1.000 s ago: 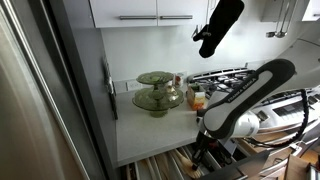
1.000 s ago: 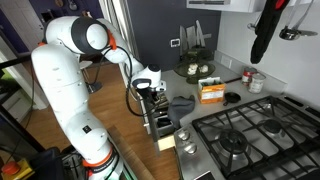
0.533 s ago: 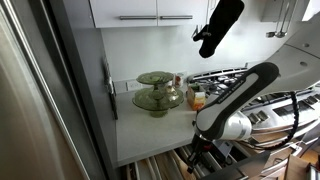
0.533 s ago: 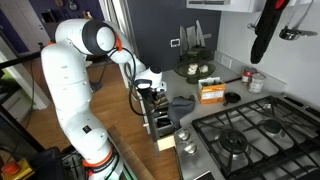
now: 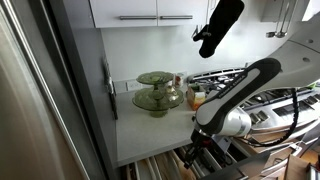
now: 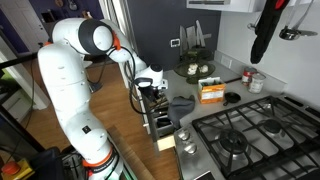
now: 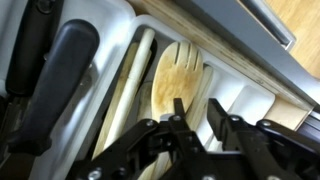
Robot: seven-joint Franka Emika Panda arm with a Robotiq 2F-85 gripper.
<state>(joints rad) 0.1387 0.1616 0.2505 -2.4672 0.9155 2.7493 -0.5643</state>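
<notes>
The wooden fork (image 7: 166, 82) lies flat in a compartment of the white organiser tray (image 7: 243, 88), its slotted head pointing toward the top of the wrist view. Your gripper (image 7: 198, 116) hangs right over that head. The jaws stand a little apart with the wood showing in the gap between them, and nothing is clamped; the fingers (image 7: 177, 112) are close above the fork, but you cannot tell from here whether they touch it. Just beside the fork, in the same tray, lies a long pale wooden handle (image 7: 124, 88), and further out a thick black handle (image 7: 56, 82) rests at a slant across the next compartment. In both exterior views the gripper (image 5: 196, 152) (image 6: 150, 91) is down in the open drawer (image 6: 160, 122) below the counter (image 5: 150, 128). On that counter, well apart from the gripper, stands a green glass tiered dish (image 5: 157, 94). An orange box (image 6: 211, 93) sits near the gas stove (image 6: 250, 135).
</notes>
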